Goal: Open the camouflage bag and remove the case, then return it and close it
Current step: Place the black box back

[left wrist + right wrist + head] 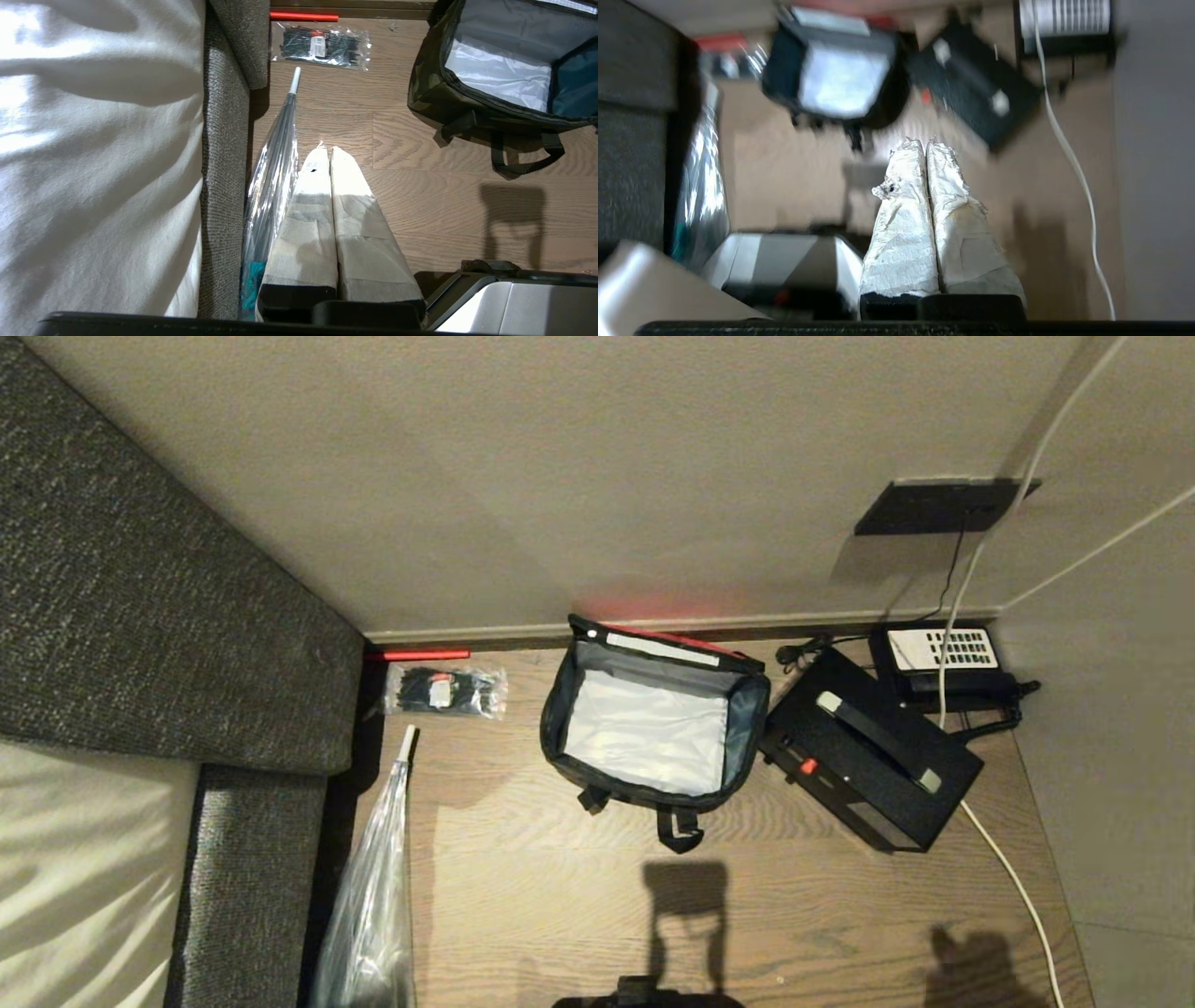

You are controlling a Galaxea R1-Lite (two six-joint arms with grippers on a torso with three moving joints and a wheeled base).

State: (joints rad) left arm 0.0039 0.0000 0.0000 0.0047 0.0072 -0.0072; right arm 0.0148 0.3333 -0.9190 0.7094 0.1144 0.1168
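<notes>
The right hand (926, 145) is shut tight and holds nothing, up above the floor (560, 896). The left hand (327, 151) is shut too, parked by the sofa (224, 140). The camouflage bag (560, 709) sits open near the wall, and looks empty; I see the case beside it. Next, I think, the right hand must reach the case. No words can be read.

head view looks down from above, both wrist views lower, sharing the camouflage bag (653, 728)

Left pincer (327, 151) is pinched closed, hanging high over the floor. Right pincer (924, 144) closed too, empty, held up higher.
</notes>
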